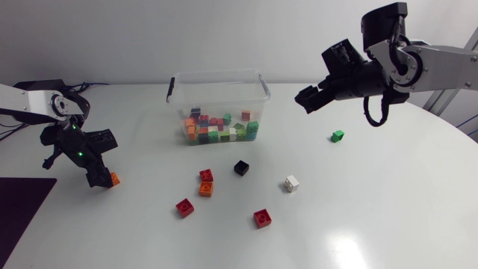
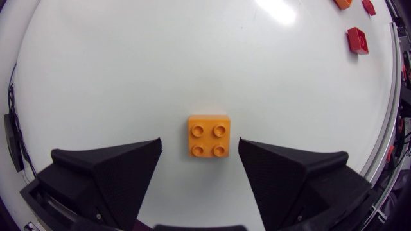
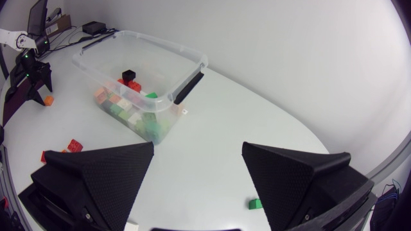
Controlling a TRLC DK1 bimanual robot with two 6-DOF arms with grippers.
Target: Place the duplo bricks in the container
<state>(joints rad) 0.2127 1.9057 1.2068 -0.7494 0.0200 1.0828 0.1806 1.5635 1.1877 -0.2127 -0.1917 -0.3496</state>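
While the left gripper (image 2: 200,149) is hovering low over the left side of the table (image 1: 388,209), its fingers are standing open on either side of an orange duplo brick (image 2: 209,136). This brick is lying studs-up on the table between them, touching neither. The right gripper (image 3: 198,151) is hanging raised above the table to the right of the clear container (image 1: 216,75), its fingers spread wide and holding nothing. The container is sitting at the back middle of the table, with many coloured bricks lying inside. Loose bricks are lying in front of it:
- a black brick (image 1: 240,167)
- a red brick (image 1: 206,175) just beside a second orange brick (image 1: 206,189)
- another red brick (image 1: 184,207) and a third red brick (image 1: 262,217) nearer the front
- a white brick (image 1: 291,183)
- a green brick (image 1: 337,135) off to the right
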